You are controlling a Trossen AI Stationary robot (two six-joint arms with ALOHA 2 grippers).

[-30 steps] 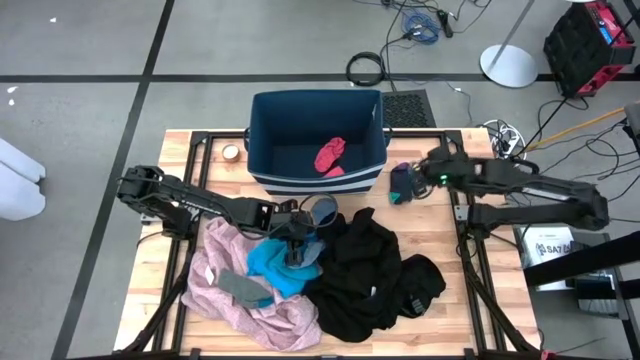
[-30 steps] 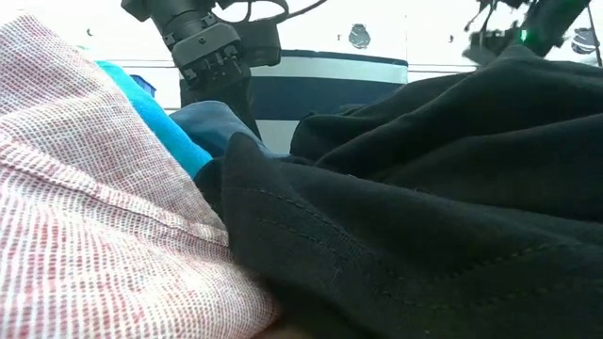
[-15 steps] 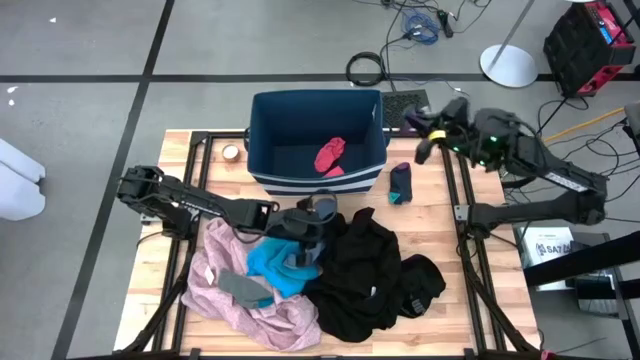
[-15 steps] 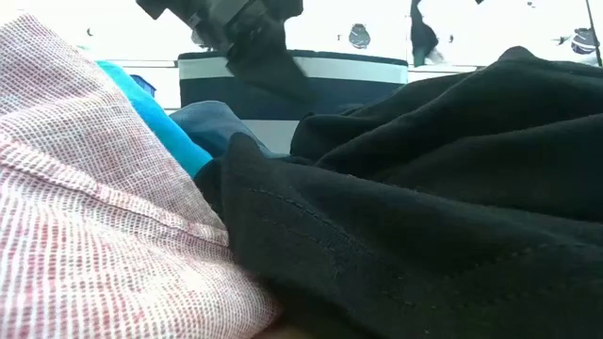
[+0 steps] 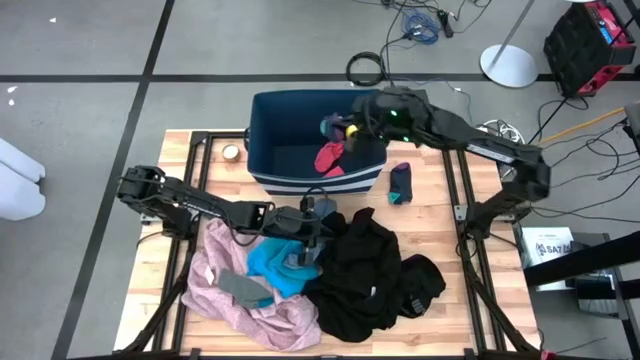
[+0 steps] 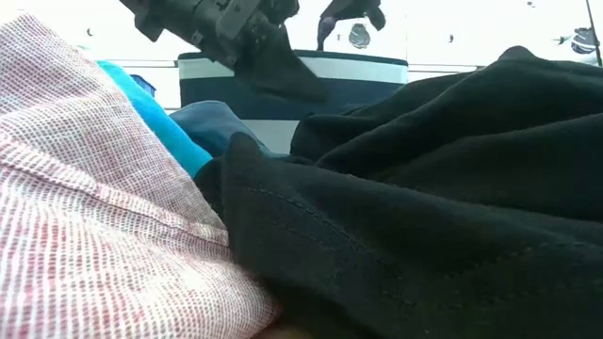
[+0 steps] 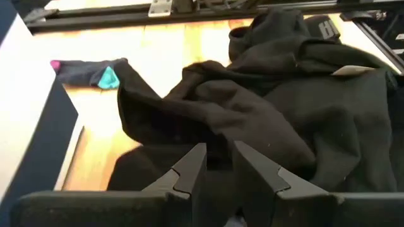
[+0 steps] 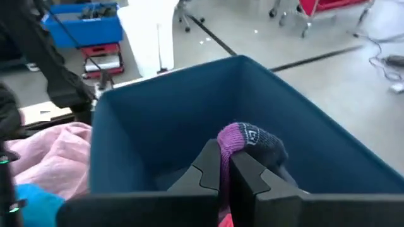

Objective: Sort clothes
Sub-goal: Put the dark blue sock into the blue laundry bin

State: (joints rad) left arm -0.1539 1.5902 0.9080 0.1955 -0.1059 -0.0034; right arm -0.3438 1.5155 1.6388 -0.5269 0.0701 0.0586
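Observation:
The clothes lie heaped on the near half of the table: a pale pink garment (image 5: 235,285), a teal piece (image 5: 272,262), a grey-blue piece (image 5: 323,207) and big black garments (image 5: 368,272). My left gripper (image 5: 314,220) sits at the heap's far edge, part open above a black garment (image 7: 265,107). My right gripper (image 5: 350,125) hovers over the dark blue bin (image 5: 262,130), shut on a dark sock with a purple end (image 8: 249,142). A red-pink piece (image 5: 330,157) lies inside the bin. Another dark sock (image 5: 400,182) lies flat on the table to the bin's right. My left gripper is above the black garment (image 7: 218,142) with its two fingers apart, slanting down from the table's left. The cloth lies in the heap below the fingers (image 6: 283,75). My right gripper pinches the sock between its two fingers at the purple end (image 8: 228,137), and the dark part sticks out past the fingertips. It reaches in from the table's right, slanting slightly down. The sock is lifted clear above the bin's inside, bunched at the fingers.
A small tape roll (image 5: 231,152) lies left of the bin. Bare wood shows right of the bin around the lone sock and along the table's right side (image 5: 435,230). The black table frame rails (image 5: 462,215) run along the edges.
My right gripper has risen from beside the socks at the table's right and swung left over the bin, carrying one sock; the other sock stays on the table. My left gripper has tipped up from pointing down toward level.

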